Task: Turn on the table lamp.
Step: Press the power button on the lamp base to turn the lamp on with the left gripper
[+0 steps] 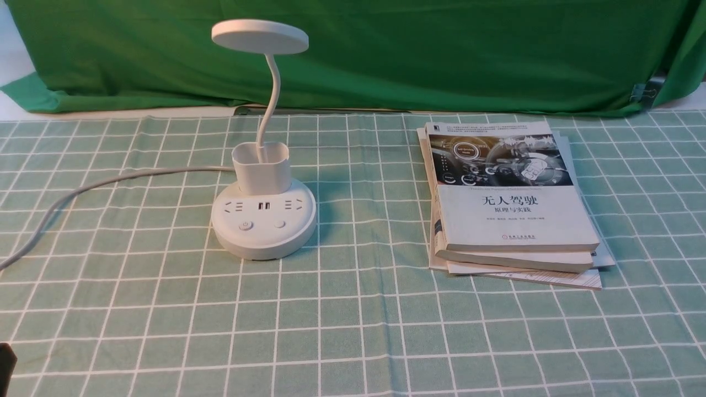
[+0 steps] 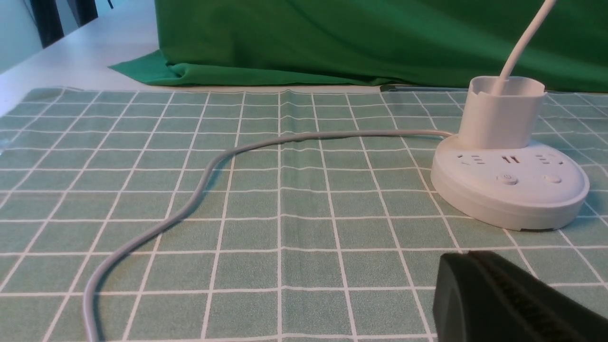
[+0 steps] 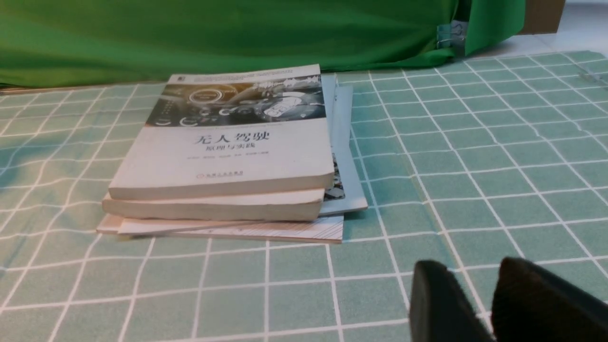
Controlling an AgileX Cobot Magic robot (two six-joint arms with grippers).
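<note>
The white table lamp (image 1: 263, 220) stands left of centre on the checked cloth, its disc head (image 1: 260, 36) unlit on a curved neck above the cup holder (image 1: 261, 167). The round base (image 2: 508, 183) carries sockets and two buttons (image 2: 507, 179), the second button (image 2: 552, 178) beside the first. A grey cord (image 2: 199, 190) trails away to the left. My left gripper (image 2: 463, 254) is shut and empty, low over the cloth, short of the base; only a black tip of it (image 1: 6, 364) shows in the front view. My right gripper (image 3: 471, 266) is slightly open, empty, short of the books.
A stack of books (image 1: 510, 204) lies right of the lamp, also seen as the same books (image 3: 223, 152) in the right wrist view. A green backdrop cloth (image 1: 386, 55) hangs along the far edge of the table, held by a clip (image 1: 642, 94).
</note>
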